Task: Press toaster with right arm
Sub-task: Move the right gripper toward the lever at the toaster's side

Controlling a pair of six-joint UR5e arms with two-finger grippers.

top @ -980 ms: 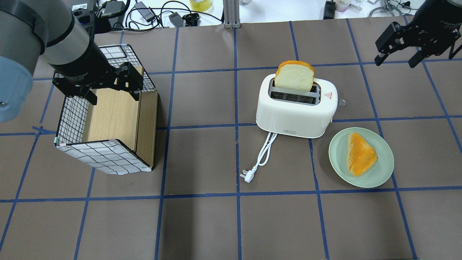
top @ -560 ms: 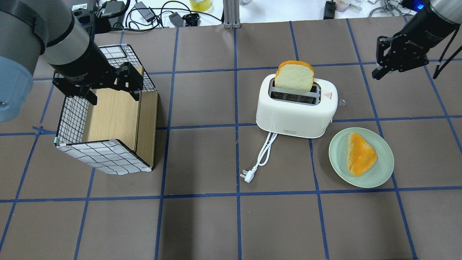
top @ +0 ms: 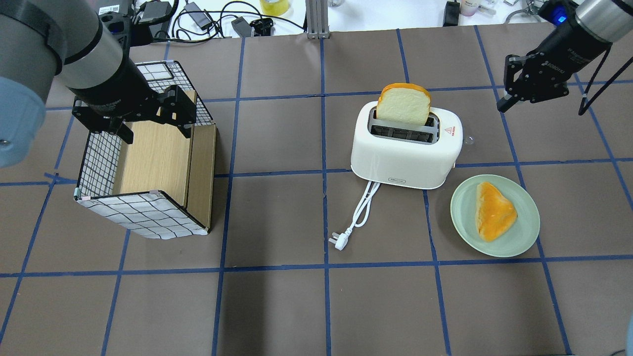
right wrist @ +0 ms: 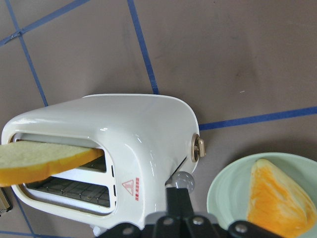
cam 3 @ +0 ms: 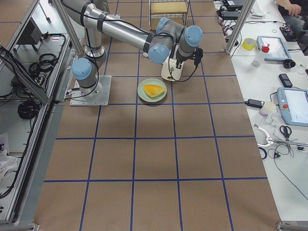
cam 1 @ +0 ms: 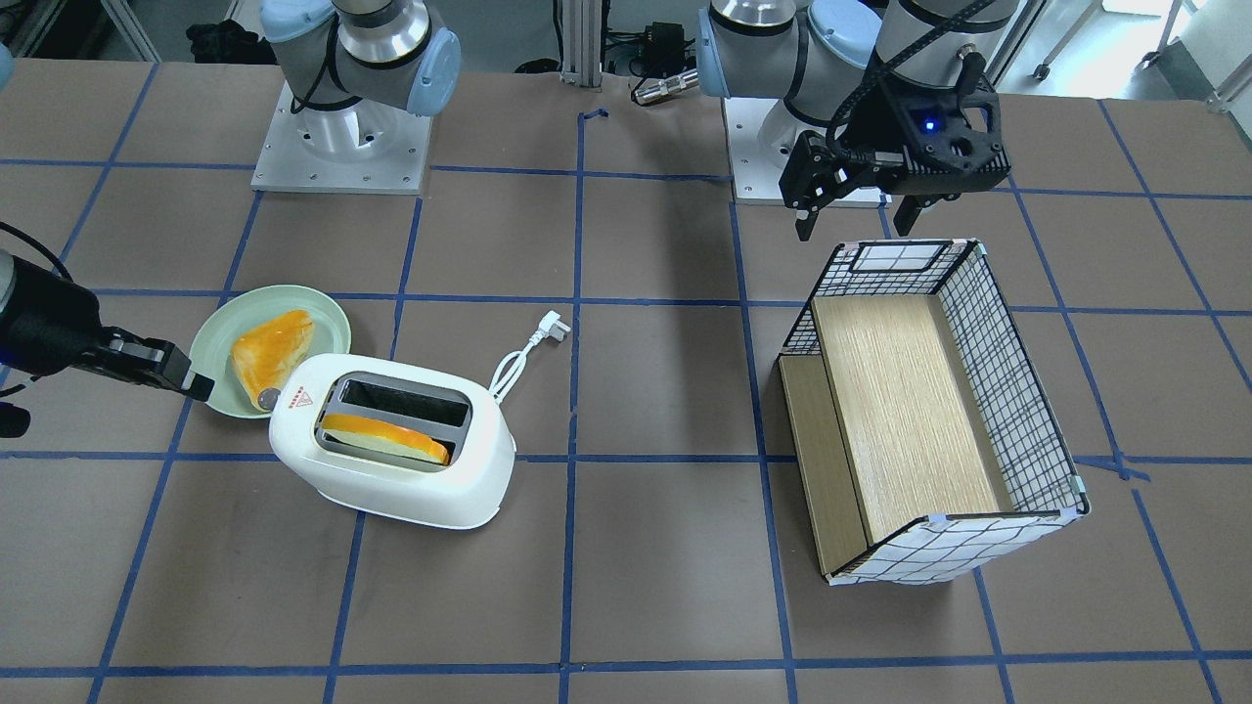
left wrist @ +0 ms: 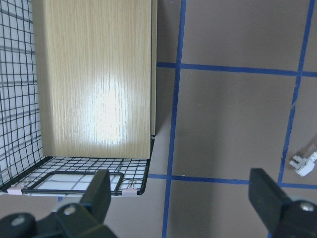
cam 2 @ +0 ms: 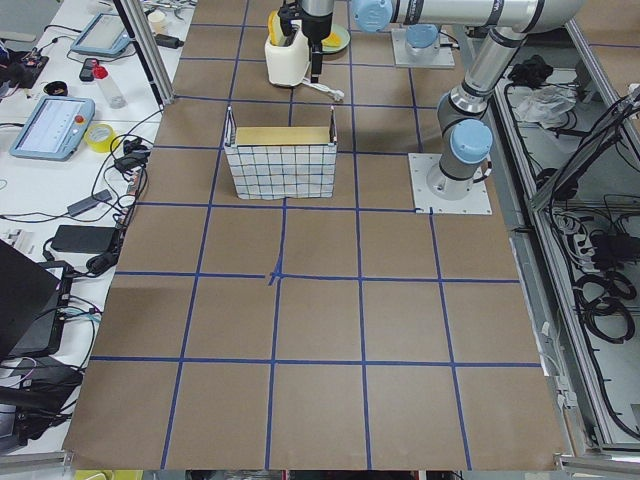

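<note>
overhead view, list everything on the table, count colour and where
toaster: one, white, middle-right of the table
bread slice: one, pale with orange crust, standing in the toaster's far slot
cord: one, white, unplugged, in front of the toaster
plate: one, pale green, front-right of the toaster
bread piece: one, orange, on the plate
wire basket: one, black grid, wooden board inside, left side
left gripper: one, black, open, over the basket
right gripper: one, black, shut, right of the toaster

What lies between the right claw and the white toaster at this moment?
Nothing. In the overhead view only bare brown table mat separates the black right claw from the white rounded plastic toaster.
</note>
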